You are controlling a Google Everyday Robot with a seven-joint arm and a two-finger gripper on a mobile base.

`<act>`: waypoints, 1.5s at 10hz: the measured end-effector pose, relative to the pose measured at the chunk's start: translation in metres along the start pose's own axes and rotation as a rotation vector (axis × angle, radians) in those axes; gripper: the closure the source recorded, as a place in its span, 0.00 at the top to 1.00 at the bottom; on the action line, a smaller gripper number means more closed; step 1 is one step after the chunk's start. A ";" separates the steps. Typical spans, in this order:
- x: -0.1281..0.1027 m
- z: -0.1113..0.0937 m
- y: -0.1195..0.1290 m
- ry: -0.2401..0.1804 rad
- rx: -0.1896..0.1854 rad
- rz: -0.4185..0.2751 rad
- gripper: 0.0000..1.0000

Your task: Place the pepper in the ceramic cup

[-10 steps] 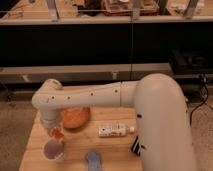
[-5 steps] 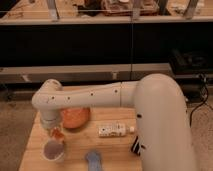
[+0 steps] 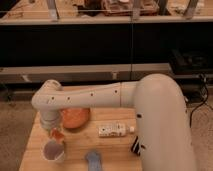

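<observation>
Near left corner of wooden worktop (image 3: 115, 152): ceramic cup (image 3: 53, 150), whitish-grey outside w/ darker purplish inside, standing upright, mouth up. Just above its far rim, pepper (image 3: 57, 134), small orange-red chunk, pinched in gripper (image 3: 56, 133); gripper pointing down, closed narrow on pepper. Pepper looks right at cup's far edge; can't tell whether touching rim. Not inside cup as seen.

Above gripper, white wrist housing & rounded elbow joint (image 3: 49, 100) at left; long white forearm w/ row of small dark dots running right to big white shoulder casing (image 3: 162, 125) filling right side, near to mid-height.

Just right of wrist, partly hidden behind arm: round orange bowl-like thing (image 3: 75, 117), on worktop, far of cup, close beside gripper but apart from cup.

Mid worktop, right of bowl: small white packet/bottle (image 3: 114, 130) lying on its side, long axis left-right, w/ a tiny pale cap-like bit at its right end. Near edge, centre: greyish-blue item (image 3: 93, 159), cut off by bottom border; kind unclear. Small dark marking near shoulder casing, near-right; can't tell what.

Far side: dark glass-fronted counter & metal rail across full width; dark cable on floor at far right.
</observation>
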 end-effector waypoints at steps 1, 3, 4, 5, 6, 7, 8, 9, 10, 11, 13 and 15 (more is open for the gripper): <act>-0.001 -0.002 0.003 0.015 0.012 0.010 0.15; -0.010 -0.021 0.017 0.068 0.032 0.053 0.13; -0.018 -0.042 0.025 0.096 0.041 0.076 0.04; -0.022 -0.057 0.028 0.114 0.047 0.085 0.02; -0.029 -0.083 0.029 0.145 0.063 0.093 0.00; -0.033 -0.098 0.028 0.173 0.083 0.095 0.00; -0.036 -0.106 0.027 0.197 0.102 0.095 0.00; -0.036 -0.112 0.019 0.226 0.126 0.082 0.00; -0.035 -0.111 0.013 0.241 0.140 0.070 0.00; -0.033 -0.112 0.004 0.263 0.157 0.047 0.00; -0.020 -0.110 -0.012 0.275 0.154 0.002 0.00; -0.002 -0.106 -0.037 0.292 0.159 -0.051 0.00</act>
